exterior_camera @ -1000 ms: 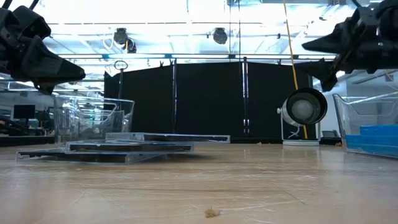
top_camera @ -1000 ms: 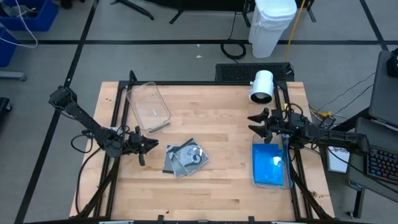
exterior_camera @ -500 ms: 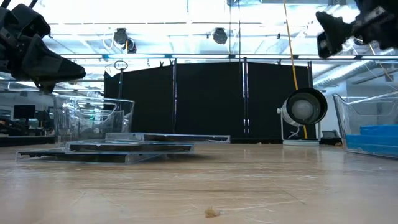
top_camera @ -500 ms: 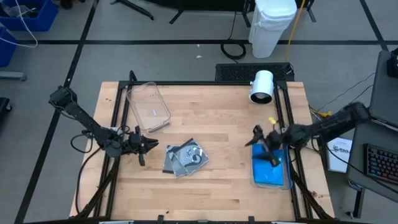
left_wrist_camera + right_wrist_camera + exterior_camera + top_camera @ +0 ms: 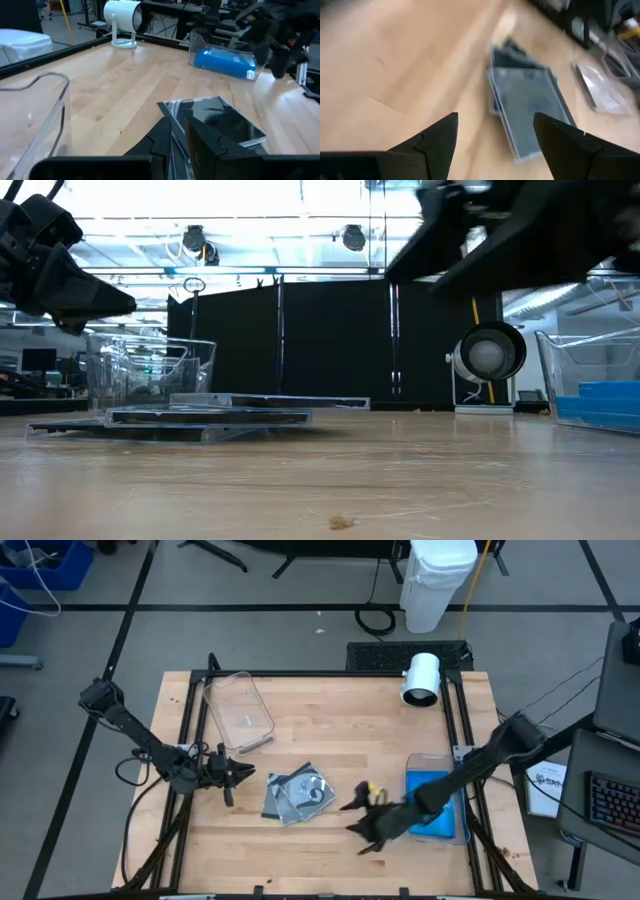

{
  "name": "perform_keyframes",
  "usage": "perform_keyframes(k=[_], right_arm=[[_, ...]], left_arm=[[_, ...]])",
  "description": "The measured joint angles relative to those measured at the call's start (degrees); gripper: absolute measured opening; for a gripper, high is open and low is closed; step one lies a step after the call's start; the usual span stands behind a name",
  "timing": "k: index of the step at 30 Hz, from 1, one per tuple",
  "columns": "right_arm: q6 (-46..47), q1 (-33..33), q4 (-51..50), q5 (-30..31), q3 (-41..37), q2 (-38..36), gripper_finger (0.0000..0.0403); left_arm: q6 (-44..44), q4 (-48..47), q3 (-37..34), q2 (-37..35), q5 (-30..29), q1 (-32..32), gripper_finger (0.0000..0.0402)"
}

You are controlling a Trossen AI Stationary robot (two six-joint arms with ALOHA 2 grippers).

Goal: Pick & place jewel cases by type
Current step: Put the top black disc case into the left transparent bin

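The grey and dark jewel cases [image 5: 297, 793] lay in a loose, overlapping pile on the wooden table [image 5: 340, 740], a little toward the left side of its middle; in the low view the pile [image 5: 190, 420] sat flat, one case slid partly over another. The blue jewel cases [image 5: 432, 807] rested inside a clear tub [image 5: 437, 762] near the table's right edge, well apart from the grey pile (how many blue ones were stacked there could not be made out).

The right gripper [image 5: 362, 824] hung above the bare wood between the grey pile and the blue tub, its fingers [image 5: 435, 137] spread wide with nothing between them; its wrist camera looked past them at the grey cases [image 5: 530, 107]. The left gripper [image 5: 240, 776] waited just beside the pile on its left, its fingers [image 5: 160, 142] drawn narrow with only a slim gap and holding nothing, pointing at the nearest case [image 5: 220, 120].

A second clear tub [image 5: 238, 712], with no cases in it, stood near the table's far left corner. A white lamp [image 5: 421, 679] sat at the far right corner, and a white bin [image 5: 437, 580] stood on the floor beyond the table.
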Motion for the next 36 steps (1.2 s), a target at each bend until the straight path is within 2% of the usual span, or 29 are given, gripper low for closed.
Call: perform_keyframes(k=[4, 9, 20, 36], right_arm=[[-3.19, -0.26, -12.85, 5.51, 10.62, 8.15, 0.0251], [-8.06, -1.37, -17.41, 8.75, 16.31, 13.73, 0.0251], [-14.06, -3.19, -17.24, 12.23, 16.38, 19.02, 0.0251], [-11.19, -6.89, -13.37, 12.71, 13.06, 18.97, 0.0251]], left_arm=[[-2.01, -1.93, 0.0, 0.04, 0.02, 0.0, 0.0063], [-2.38, -2.46, 0.0, 0.09, 0.06, 0.0, 0.0063], [-3.64, -3.61, 0.0, 0.31, 0.09, 0.0, 0.0063], [-3.67, -3.56, 0.0, 0.31, -0.04, 0.0, 0.0063]])
